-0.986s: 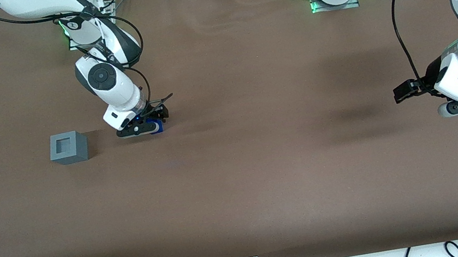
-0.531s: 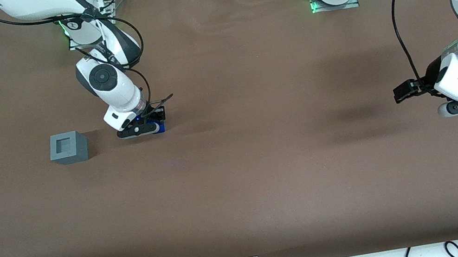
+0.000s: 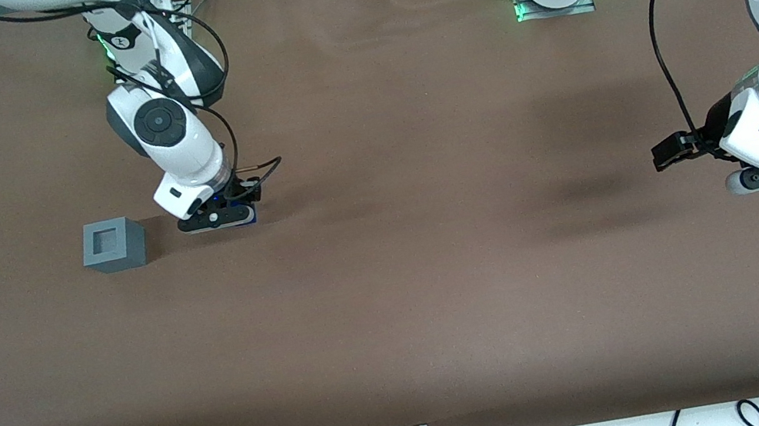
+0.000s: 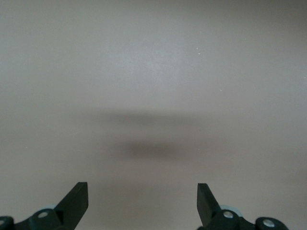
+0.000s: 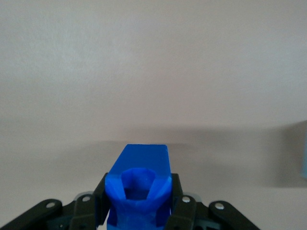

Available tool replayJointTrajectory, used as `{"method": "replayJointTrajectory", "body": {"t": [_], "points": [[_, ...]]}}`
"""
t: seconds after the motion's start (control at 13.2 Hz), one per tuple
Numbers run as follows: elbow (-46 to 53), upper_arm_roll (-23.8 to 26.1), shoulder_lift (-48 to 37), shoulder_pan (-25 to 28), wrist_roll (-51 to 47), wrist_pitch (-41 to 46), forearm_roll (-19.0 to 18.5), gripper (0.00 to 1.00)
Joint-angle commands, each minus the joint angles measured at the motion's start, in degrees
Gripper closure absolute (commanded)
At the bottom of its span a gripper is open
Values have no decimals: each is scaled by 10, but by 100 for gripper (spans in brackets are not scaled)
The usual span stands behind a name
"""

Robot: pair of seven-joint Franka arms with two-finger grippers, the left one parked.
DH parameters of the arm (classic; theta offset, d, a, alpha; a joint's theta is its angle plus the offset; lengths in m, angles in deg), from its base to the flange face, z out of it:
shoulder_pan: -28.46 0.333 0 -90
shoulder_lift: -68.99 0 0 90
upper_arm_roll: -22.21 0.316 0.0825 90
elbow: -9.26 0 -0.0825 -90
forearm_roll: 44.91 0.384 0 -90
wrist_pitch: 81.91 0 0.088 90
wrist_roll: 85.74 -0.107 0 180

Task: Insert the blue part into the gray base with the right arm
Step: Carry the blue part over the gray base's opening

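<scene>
- The right arm (image 3: 166, 129) reaches down over the brown tabletop (image 3: 441, 296), toward the working arm's end of it.
- Its claw (image 3: 218, 218) is well above the tabletop, and in the front view it lies at about 3 o'clock from the gray base (image 3: 113, 245), near it but apart.
- The claw (image 5: 139, 203) is clenched on the blue part (image 5: 139, 184): in the right wrist view the black fingers (image 5: 100, 203) press against both flanks of the block, which fills the gap between them.
- The blue part (image 3: 253, 214) shows in the front view only as a sliver of blue at the claw's edge, at 3 o'clock from the claw's middle; the rest is hidden under the claw.
- From the gray base, the blue part also lies at about 3 o'clock, not touching it.
- The gray base stands upright on the tabletop with its square socket facing up, and nothing is in the socket.
- The blue part hangs well above the tabletop, not touching it.
</scene>
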Motion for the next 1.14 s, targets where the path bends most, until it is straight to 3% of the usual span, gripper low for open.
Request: {"method": "replayJointTrajectory", "body": {"t": [0.0,0.08,0.3,0.76,1.06], "points": [[28,-35,-44,-1,72,80,2,82],[45,-53,-54,-2,114,108,6,82],[71,-114,-79,-10,223,156,72,82],[62,-245,-88,-18,338,157,77,85],[1,-275,-87,-23,364,113,110,88]]}}
